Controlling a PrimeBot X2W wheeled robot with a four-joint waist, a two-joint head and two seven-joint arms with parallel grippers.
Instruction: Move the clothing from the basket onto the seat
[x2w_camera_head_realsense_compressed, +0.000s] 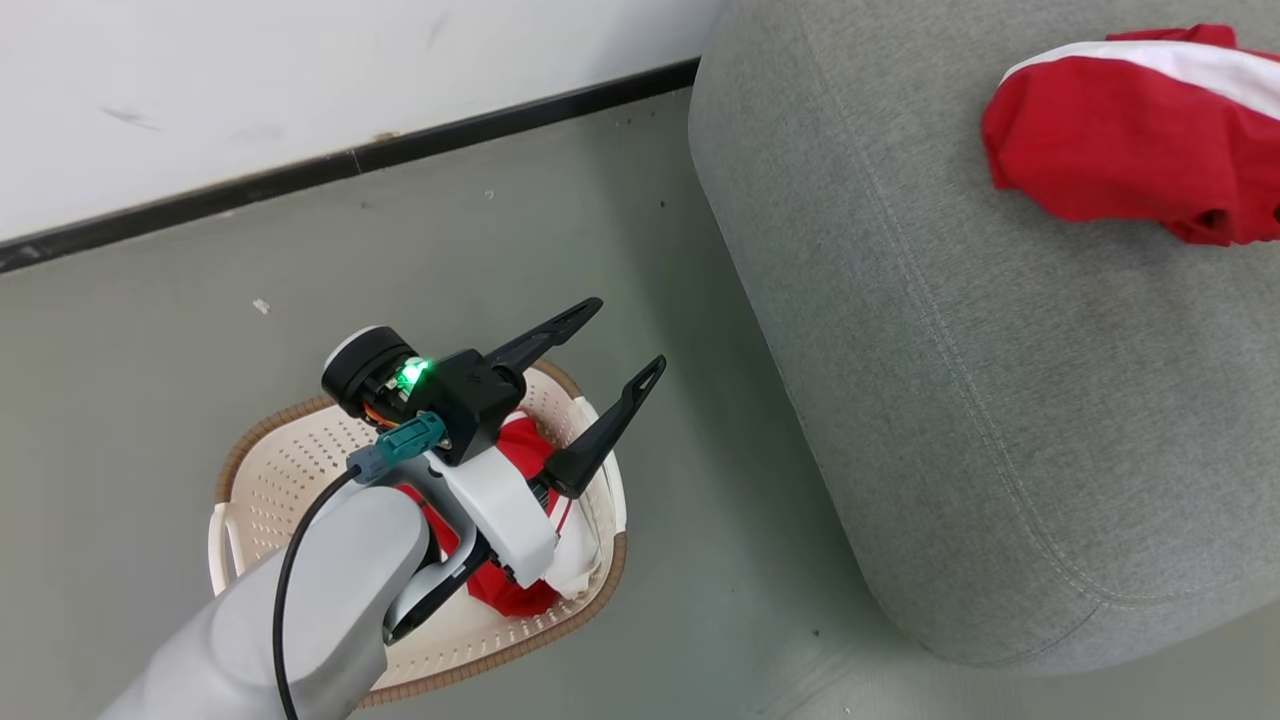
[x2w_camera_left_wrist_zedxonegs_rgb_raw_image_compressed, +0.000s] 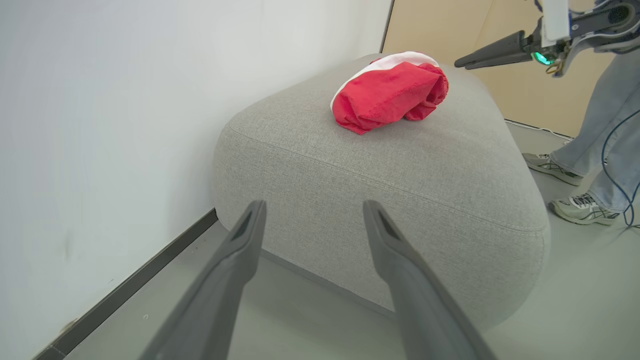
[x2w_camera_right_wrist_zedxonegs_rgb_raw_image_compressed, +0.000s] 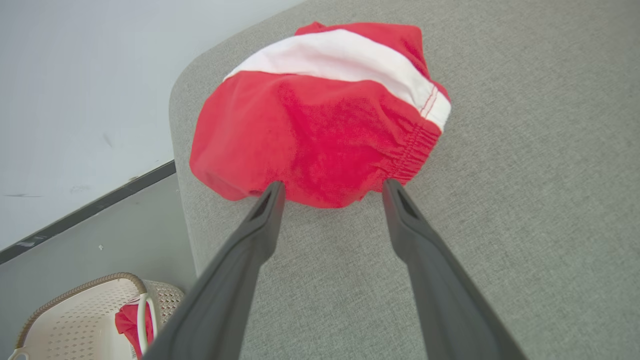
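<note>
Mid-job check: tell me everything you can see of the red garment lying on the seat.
The red garment is soft, slightly fuzzy-looking fabric, bunched into a rounded heap. A broad white band crosses its top, and a gathered elastic hem shows at one edge. It rests on top of the grey seat, gripped by nothing. The right tool stands open, its fingertips by the heap's near edge; whether they touch it cannot be told.
</note>
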